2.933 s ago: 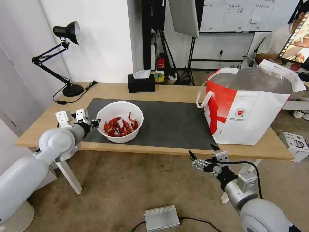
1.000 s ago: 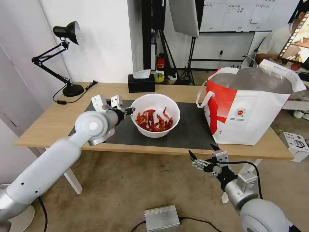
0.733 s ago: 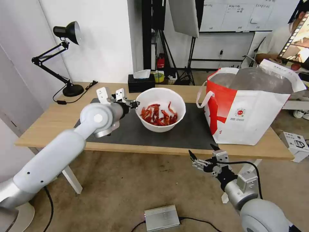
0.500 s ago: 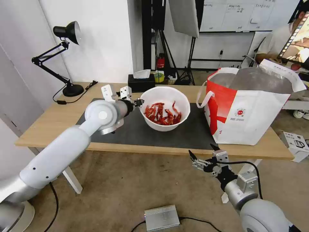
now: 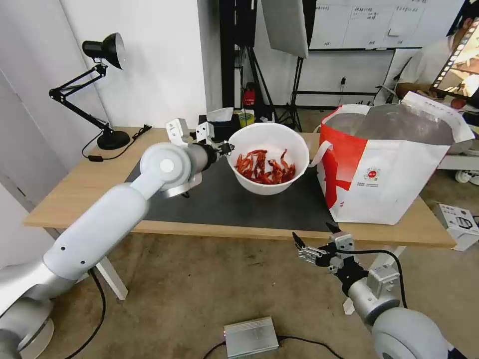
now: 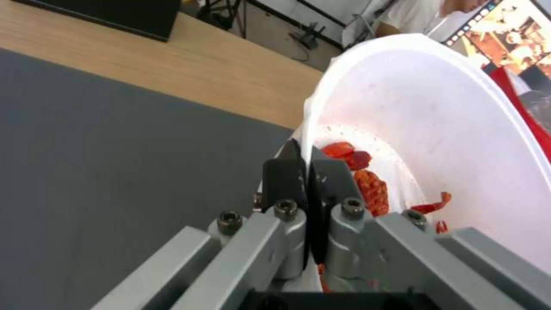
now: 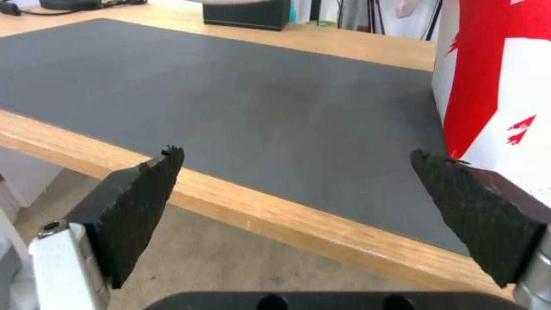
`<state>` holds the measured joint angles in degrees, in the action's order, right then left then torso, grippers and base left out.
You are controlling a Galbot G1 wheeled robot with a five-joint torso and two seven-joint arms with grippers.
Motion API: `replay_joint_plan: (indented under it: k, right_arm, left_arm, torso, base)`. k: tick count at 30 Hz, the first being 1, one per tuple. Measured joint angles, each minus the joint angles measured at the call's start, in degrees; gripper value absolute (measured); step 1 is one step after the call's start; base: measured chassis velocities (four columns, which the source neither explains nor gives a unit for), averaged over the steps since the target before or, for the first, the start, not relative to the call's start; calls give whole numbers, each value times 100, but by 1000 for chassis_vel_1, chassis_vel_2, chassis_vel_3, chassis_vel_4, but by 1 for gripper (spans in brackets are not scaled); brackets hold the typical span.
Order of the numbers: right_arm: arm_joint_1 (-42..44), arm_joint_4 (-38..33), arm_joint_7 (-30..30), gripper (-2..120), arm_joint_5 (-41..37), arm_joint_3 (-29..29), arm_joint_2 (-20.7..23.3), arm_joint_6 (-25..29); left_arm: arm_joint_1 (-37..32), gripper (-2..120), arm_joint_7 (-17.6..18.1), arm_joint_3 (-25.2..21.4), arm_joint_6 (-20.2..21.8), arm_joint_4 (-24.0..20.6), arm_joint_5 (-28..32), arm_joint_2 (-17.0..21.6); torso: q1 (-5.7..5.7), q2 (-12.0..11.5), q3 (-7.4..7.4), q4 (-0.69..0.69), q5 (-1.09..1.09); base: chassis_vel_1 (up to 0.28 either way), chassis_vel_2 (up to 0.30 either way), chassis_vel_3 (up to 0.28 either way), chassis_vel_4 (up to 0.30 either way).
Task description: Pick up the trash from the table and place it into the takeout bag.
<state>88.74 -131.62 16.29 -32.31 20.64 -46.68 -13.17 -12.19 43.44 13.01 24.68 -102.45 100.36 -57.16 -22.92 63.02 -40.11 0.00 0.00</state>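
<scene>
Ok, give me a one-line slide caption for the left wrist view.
Left gripper fingers pinch the rim of the white round bowl of red crayfish shells, above the dark grey mat.

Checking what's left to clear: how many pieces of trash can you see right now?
1: a white bowl of crayfish shells, held by its rim in the left gripper above the grey mat, beside the takeout bag. Others may sit hidden inside the bag.

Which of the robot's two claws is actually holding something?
The left gripper: it is pinched on the rim of the white bowl of crayfish shells, lifted above the table. The right gripper hangs open, in front of the table's edge.
</scene>
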Motion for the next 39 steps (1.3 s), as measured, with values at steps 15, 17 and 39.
replay_joint_plan:
  k: [15, 17, 39]
  right_arm:
    - [0, 0, 0, 100, 0, 0, 0, 0]
    - [0, 0, 0, 100, 0, 0, 0, 0]
    - [0, 0, 0, 100, 0, 0, 0, 0]
  left_arm:
    - [480, 0, 195, 85, -49, 403, 138, -506]
    - [540, 0, 199, 95, -52, 439, 159, -523]
    - [1100, 0, 300, 139, -98, 752, 299, -824]
  torso:
    - [1, 0, 0, -1, 0]
    - [1, 0, 0, 0, 0]
    - [0, 0, 0, 0, 0]
  base:
    - [0, 0, 0, 0]
    - [0, 0, 0, 0]
    - [0, 0, 0, 0]
